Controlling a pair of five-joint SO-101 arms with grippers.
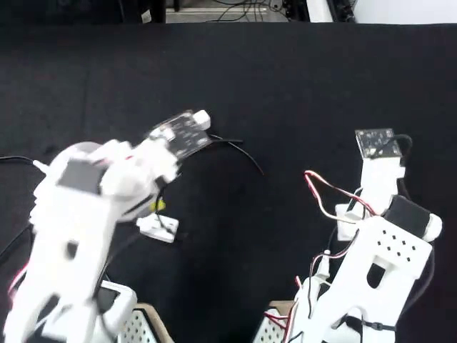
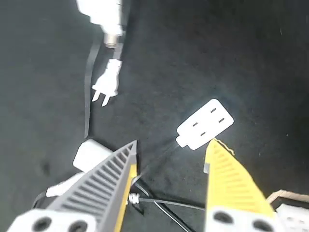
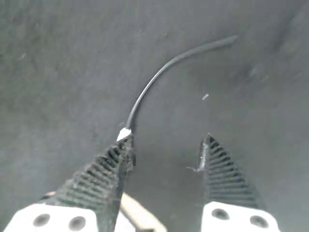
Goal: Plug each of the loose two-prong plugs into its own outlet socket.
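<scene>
While the high view sets the left arm (image 1: pixel 78 207) over the black table's (image 1: pixel 285 86) left half, its wrist view picks out the two-prong plug (image 2: pixel 107 87) (long axis in line with its cord, prongs toward the camera) and the outlet socket (image 2: pixel 205 124), which lies by the spread fingers of the left end effector (image 2: pixel 171 145). The right end effector (image 3: pixel 166 145) gapes above a cable (image 3: pixel 164 72). Pale floor (image 1: pixel 235 14) runs along the top of the high view.

Nothing readable here tbh. The white outlet block (image 2: pixel 205 124), the loose plug (image 2: pixel 107 87) and the wrist circuit board (image 1: pixel 376 143) show no print I can make out.

A robotics lab bench, judging by the black-draped table (image 1: pixel 300 78), bare circuit board (image 1: pixel 376 143) and loose wiring (image 1: pixel 330 188).
</scene>
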